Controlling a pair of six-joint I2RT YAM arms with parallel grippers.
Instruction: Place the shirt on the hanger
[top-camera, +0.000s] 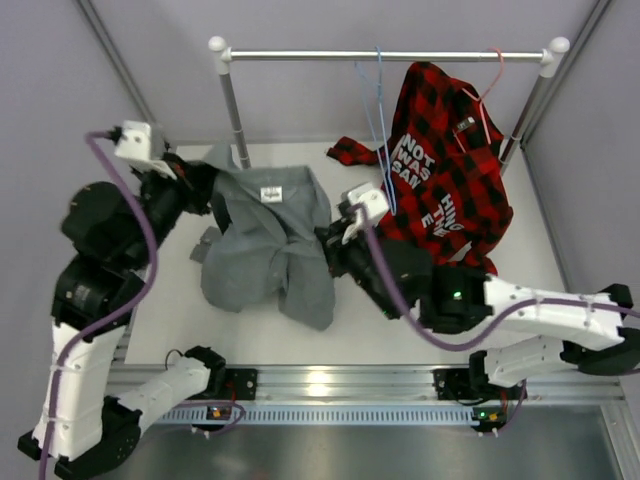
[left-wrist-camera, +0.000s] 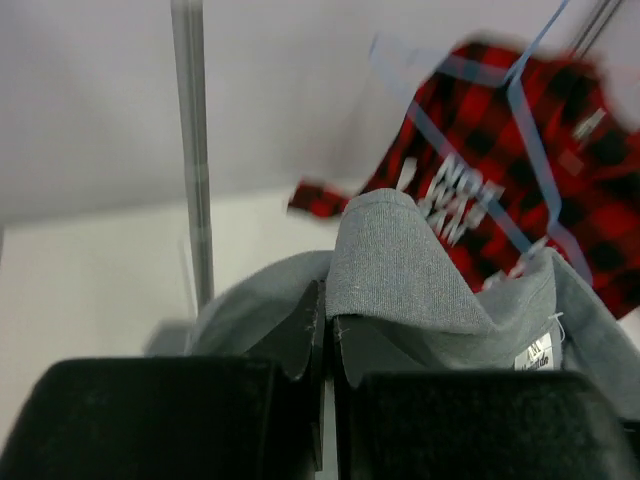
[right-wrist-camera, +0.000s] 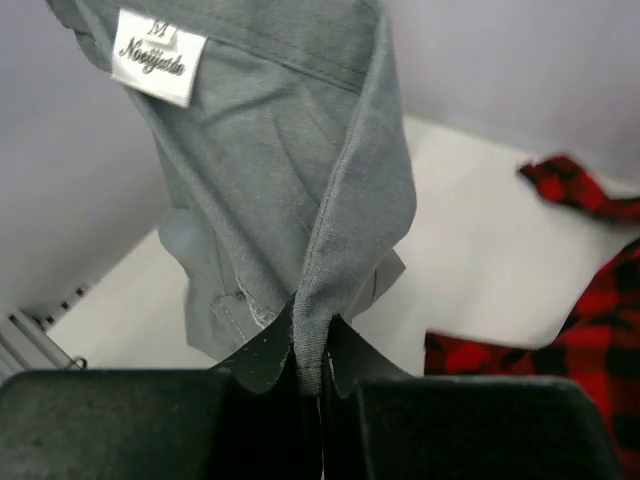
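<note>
The grey shirt (top-camera: 270, 240) hangs between my two grippers above the table, its white label facing up. My left gripper (top-camera: 200, 185) is shut on the shirt's left shoulder edge; in the left wrist view the grey fabric (left-wrist-camera: 400, 270) folds over the closed fingertips (left-wrist-camera: 312, 320). My right gripper (top-camera: 335, 240) is shut on the shirt's right front edge, and the cloth (right-wrist-camera: 300, 180) is pinched between its fingertips (right-wrist-camera: 262, 352). The light-blue wire hanger (top-camera: 378, 130) hangs from the rail, just right of the shirt, in front of the plaid shirt.
A red-and-black plaid shirt (top-camera: 445, 160) with white lettering hangs on a pink hanger (top-camera: 488, 85) from the metal rail (top-camera: 390, 56). The rail's left post (top-camera: 233, 110) stands just behind the grey shirt. Grey walls enclose the white table (top-camera: 160, 300).
</note>
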